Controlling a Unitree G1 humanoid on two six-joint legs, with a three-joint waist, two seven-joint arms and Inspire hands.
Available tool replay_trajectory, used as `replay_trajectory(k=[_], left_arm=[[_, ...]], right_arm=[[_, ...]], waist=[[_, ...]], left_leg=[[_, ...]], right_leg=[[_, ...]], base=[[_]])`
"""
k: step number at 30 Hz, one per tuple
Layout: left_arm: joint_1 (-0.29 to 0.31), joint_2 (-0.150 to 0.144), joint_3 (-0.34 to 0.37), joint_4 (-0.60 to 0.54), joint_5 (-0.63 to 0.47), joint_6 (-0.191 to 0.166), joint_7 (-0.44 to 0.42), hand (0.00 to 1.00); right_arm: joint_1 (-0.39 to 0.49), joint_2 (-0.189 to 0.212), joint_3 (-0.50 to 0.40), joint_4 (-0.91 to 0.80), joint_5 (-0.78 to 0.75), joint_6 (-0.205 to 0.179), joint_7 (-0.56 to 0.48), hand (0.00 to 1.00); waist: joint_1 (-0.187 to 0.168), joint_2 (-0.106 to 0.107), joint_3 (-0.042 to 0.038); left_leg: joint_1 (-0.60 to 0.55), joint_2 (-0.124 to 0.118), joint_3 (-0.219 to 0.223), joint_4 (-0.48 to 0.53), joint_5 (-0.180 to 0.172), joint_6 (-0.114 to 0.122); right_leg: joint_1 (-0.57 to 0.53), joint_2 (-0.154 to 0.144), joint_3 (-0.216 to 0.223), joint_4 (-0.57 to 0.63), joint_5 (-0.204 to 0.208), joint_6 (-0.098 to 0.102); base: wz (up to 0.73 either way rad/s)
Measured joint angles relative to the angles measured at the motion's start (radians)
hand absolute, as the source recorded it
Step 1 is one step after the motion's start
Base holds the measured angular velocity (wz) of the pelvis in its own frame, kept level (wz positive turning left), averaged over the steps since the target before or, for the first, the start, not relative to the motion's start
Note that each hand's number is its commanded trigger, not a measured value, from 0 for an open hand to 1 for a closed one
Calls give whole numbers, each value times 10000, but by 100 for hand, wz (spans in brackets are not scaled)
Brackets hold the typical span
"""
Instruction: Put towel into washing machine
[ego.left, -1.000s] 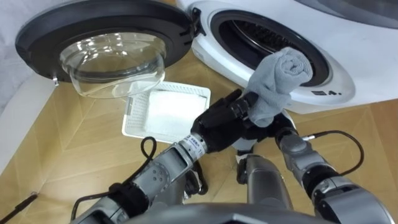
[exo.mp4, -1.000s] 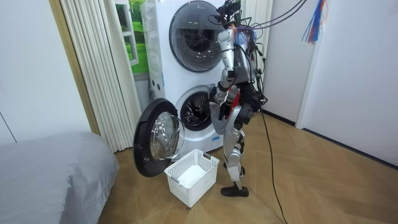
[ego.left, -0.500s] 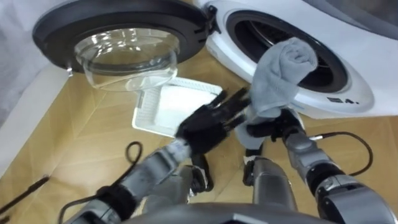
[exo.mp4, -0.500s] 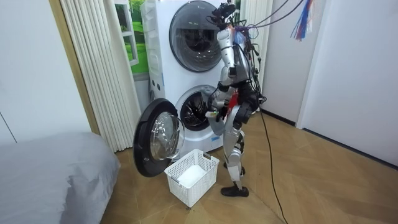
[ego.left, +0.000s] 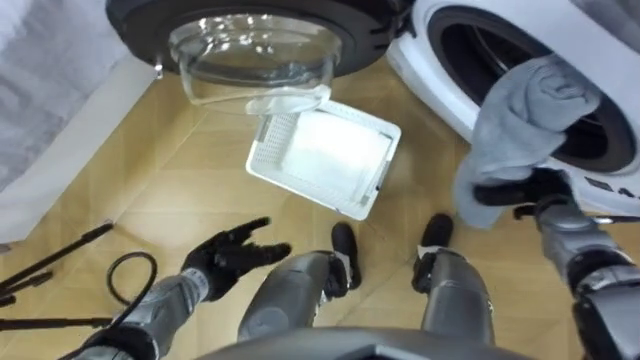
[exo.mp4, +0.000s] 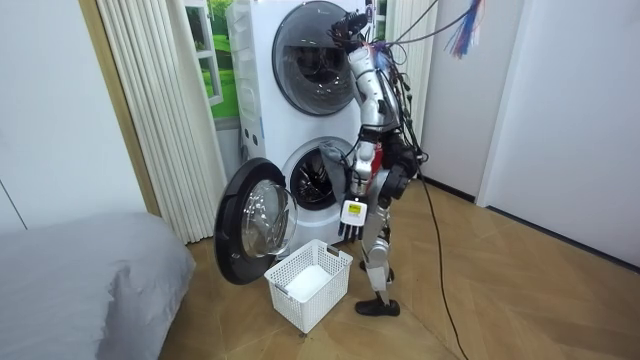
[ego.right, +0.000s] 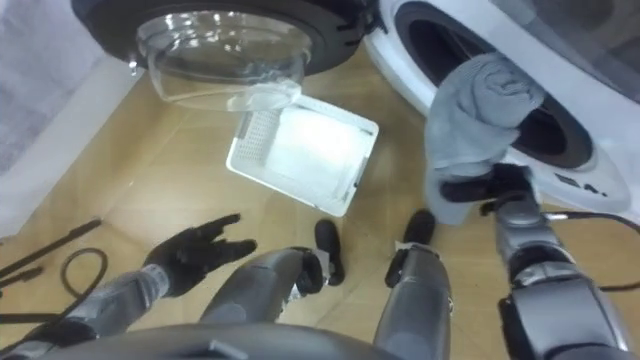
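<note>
Left eye view puts the grey towel (ego.left: 525, 120) at the right of the frame, bunched upright above the right hand (ego.left: 505, 192), whose dark fingers are clamped round its lower end. The open mouth of the washing machine (ego.left: 425, 68) lies just behind the towel toward the upper right, so of the 2 hands the right is nearer. The left hand (ego.left: 232, 256) hangs at lower left, fingers spread and empty.
</note>
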Motion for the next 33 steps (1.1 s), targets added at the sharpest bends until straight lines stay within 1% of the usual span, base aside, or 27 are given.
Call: replay_trajectory(k=[2, 4, 5, 8, 10, 12, 15, 17, 18, 20, 21, 23, 24, 26, 28, 30, 33], left_arm=[[302, 45, 188, -37, 256, -84, 268, 0], [561, 67, 200, -72, 321, -142, 435, 0], [684, 85, 218, -163, 314, -142, 522, 0], [805, 93, 398, -459, 315, -205, 636, 0], [837, 92, 428, -467, 315, -232, 670, 0], [839, 91, 431, -467, 336, -229, 721, 0], [884, 118, 535, -489, 374, -213, 735, 0], [934, 215, 603, -651, 375, -151, 733, 0], [965, 251, 603, -717, 374, -145, 728, 0], [1100, 280, 667, -961, 360, -93, 727, 0], [1112, 294, 679, -989, 354, -83, 728, 0], [1167, 346, 717, -1155, 323, 32, 733, 0], [1176, 347, 725, -1171, 316, 55, 733, 0], [1245, 350, 756, -1262, 316, 78, 733, 0], [1258, 353, 802, -1262, 315, 83, 733, 0], [1276, 354, 800, -1353, 315, 114, 735, 0], [1425, 374, 782, -1715, 315, 212, 752, 0]], right_arm=[[-104, -269, -156, 162, 17, 1, 237, 100], [-253, -486, -218, 237, 64, -3, 383, 100], [-351, -589, -251, 240, 138, -17, 393, 100], [-696, -646, -536, 458, 458, -44, 530, 100], [-857, -671, -574, 550, 819, -44, 685, 100], [-891, -796, -584, 551, 1126, -43, 849, 100], [-892, -858, -620, 597, 1237, 24, 1234, 100], [-954, -1081, -687, 793, 1546, 89, 1735, 100], [-959, -1127, -687, 816, 1551, 113, 1849, 100], [-974, -1343, -691, 1092, 1566, 202, 2132, 100], [-990, -1382, -691, 1189, 1564, 249, 2171, 100], [-989, -1491, -688, 1377, 1563, 467, 2315, 100], [-990, -1514, -687, 1437, 1563, 481, 2354, 100], [-996, -1592, -676, 1543, 1543, 652, 2481, 100], [-993, -1612, -666, 1595, 1533, 671, 2541, 100], [-996, -1622, -657, 1604, 1515, 711, 2554, 100], [-1045, -1622, -651, 1604, 1496, 821, 2580, 100]], waist=[[2, -25, 16], [-14, -57, 38], [-16, -104, 70], [-16, -158, 105], [-17, -200, 122], [-97, -236, 148], [-180, -224, 139], [-214, -243, 117], [-216, -256, 122], [-219, -242, 113], [-217, -244, 114], [-246, -245, 112], [-243, -241, 110], [-221, -226, 100], [-180, -212, 90], [-111, -191, 76], [-13, -138, 38]], left_leg=[[-7, -149, -15, 3, 20, 32], [-110, -208, 0, 35, 32, 52], [-226, -283, 20, 55, 49, 80], [-550, -387, 70, 186, 71, 117], [-607, -425, 220, 208, 75, 124], [-632, -532, 270, 227, 85, 141], [-733, -510, 271, 420, 83, 140], [-963, -511, 267, 538, 82, 139], [-1011, -510, 267, 566, 82, 139], [-1257, -507, 270, 819, 78, 145], [-1295, -504, 271, 861, 78, 146], [-1368, -493, 272, 900, 74, 151], [-1377, -487, 272, 914, 71, 153], [-1435, -400, 296, 994, 51, 157], [-1533, -336, 301, 1082, 2, 137], [-1601, -331, 311, 1169, -9, 117], [-1721, -254, 312, 1231, 2, 90]], right_leg=[[-147, -168, 21, 322, -168, 9], [-381, -303, 117, 553, -278, 23], [-600, -382, 229, 747, -337, 32], [-1091, -537, 316, 1127, -426, 1], [-1294, -581, 459, 1332, -462, -19], [-1456, -723, 548, 1584, -585, -13], [-1484, -716, 540, 1679, -646, -38], [-1718, -744, 554, 1849, -679, -60], [-1786, -777, 559, 1916, -691, -80], [-1974, -876, 510, 2095, -720, -121], [-1994, -875, 508, 2112, -720, -123], [-2041, -863, 481, 2141, -702, -157], [-2044, -861, 473, 2147, -694, -170], [-2084, -855, 436, 2189, -661, -224], [-2137, -832, 393, 2251, -652, -275], [-2175, -779, 382, 2260, -627, -318], [-2271, -710, 371, 2260, -594, -384]], base=[[13], [9], [8], [4], [-7], [3], [7], [14], [11], [10], [7], [4], [0], [0], [0], [-2], [-2]])
